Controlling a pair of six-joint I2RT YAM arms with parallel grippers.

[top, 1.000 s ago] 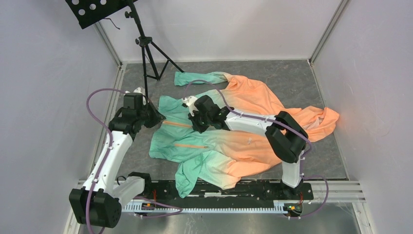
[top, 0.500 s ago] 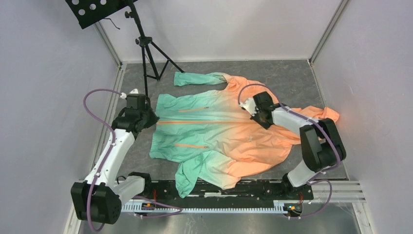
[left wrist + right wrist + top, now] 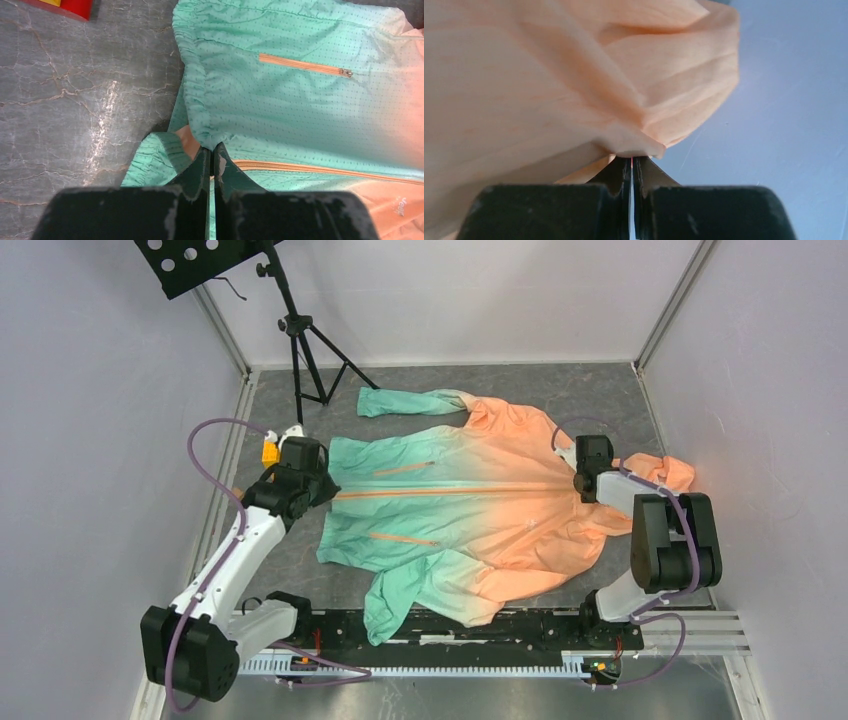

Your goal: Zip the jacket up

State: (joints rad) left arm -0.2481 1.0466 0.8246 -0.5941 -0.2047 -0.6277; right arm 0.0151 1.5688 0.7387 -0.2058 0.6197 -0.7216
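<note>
The jacket (image 3: 470, 510) lies spread flat on the worktop (image 3: 600, 400), hem toward the left arm and hood toward the right. Its front zipper (image 3: 450, 491) reads as one joined orange line from hem to collar, so the zipping appears essentially done, with only letting go left. The left claw (image 3: 211, 155), arm stretched forward and inward, is pinched tight on the mint hem at the zipper's foot, while the right claw (image 3: 631, 161), arm folded sharply at the elbow, is clamped on peach cloth near the collar, the pull itself not discernible.
</note>
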